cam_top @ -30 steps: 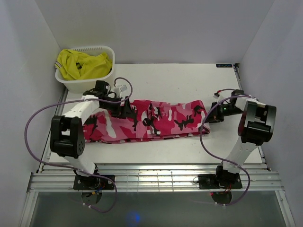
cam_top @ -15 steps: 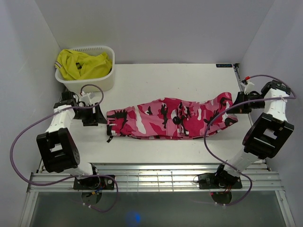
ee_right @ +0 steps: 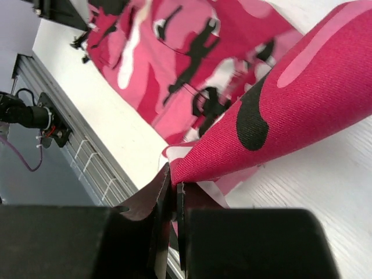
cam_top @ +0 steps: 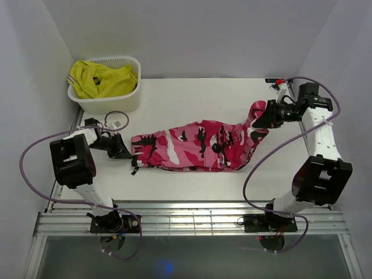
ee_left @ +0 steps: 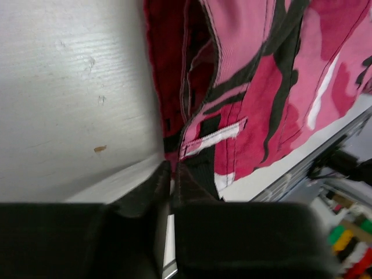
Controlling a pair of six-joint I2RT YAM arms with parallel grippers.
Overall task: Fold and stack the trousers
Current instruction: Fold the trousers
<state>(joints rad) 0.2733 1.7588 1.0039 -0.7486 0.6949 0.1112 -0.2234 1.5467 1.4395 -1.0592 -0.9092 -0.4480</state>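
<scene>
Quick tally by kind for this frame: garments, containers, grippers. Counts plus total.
Garments: 2, the camouflage trousers and the yellow garment
Containers: 1, the white basket
Grippers: 2, the left gripper and the right gripper
Total: 5

Pink, white, dark red and black camouflage cloth trousers (cam_top: 197,145): matt woven fabric, with a fine diagonal rib just above the tips of the right pincer (ee_right: 172,180) and stitched seams just ahead of the left pincer (ee_left: 172,174). Black pincer fingers (ee_left: 244,238): smooth, matt, plastic-looking. White table top (ee_left: 70,87) left of the left pincer: matt, faint wood-like grain, few small scuffs. Far beyond the left pincer, white slotted plastic basket (cam_top: 107,103), slightly glossy, holding a soft matt yellow cloth garment (cam_top: 99,78). Behind both pincers, ribbed grey metal rail (cam_top: 192,221), dull sheen.
</scene>
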